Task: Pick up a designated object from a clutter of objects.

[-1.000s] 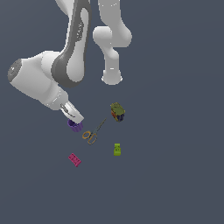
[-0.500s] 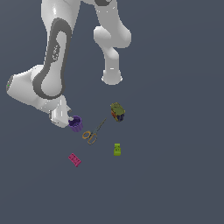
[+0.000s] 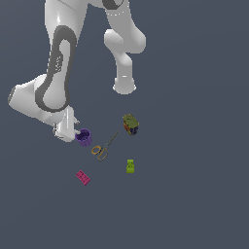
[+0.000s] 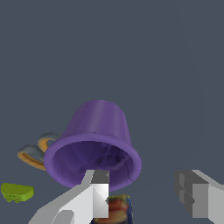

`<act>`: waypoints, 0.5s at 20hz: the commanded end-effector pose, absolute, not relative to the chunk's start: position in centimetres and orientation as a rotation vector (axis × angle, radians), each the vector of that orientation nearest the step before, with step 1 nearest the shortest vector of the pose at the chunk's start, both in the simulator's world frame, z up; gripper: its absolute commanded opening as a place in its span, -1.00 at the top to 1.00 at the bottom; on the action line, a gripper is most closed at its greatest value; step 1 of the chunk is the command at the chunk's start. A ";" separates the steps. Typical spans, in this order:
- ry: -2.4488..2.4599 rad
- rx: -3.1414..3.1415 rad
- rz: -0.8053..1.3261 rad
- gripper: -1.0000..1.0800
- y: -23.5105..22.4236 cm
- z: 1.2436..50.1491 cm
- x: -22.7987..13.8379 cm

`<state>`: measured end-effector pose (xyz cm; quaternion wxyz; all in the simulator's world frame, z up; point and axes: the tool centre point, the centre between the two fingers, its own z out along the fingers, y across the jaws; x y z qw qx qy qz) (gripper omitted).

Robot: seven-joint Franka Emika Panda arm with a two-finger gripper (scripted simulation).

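The small purple ribbed cup with a round rim (image 3: 83,137) sits on the flat dark grey floor (image 3: 194,194), just beside the white arm's gripper (image 3: 73,130), which is low at its side toward the exterior view's left. From that camera the fingers are mostly hidden behind the white wrist housing, so it cannot show how far apart they stand or whether they touch the cup.

The wrist view fills that gap: the gripper (image 4: 148,197) has its two pale fingers spread wide. One fingertip (image 4: 98,192) overlaps the cup's (image 4: 96,140) flared rim, at or just inside it, while the other stands well off to the side, clear of the cup. Nothing is clamped between them. Here the cup's open mouth faces the camera.

The exterior view alone lays out the clutter. The orange-handled scissors (image 3: 103,148) lie just beside the cup toward the exterior view's right. The olive-and-multicoloured block (image 3: 130,124) lies farther that way. The lime-green small block (image 3: 130,166) and the pink flat brick (image 3: 82,177) lie nearer the camera, each apart from the rest.

The wrist view catches only the scissors' orange loops (image 4: 37,151), the green block (image 4: 16,191) and part of the multicoloured block (image 4: 117,209).
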<state>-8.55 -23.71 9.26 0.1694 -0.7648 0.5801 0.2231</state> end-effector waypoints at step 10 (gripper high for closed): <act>1.657 -2.167 0.638 1.00 -22.3 6.9 -9.1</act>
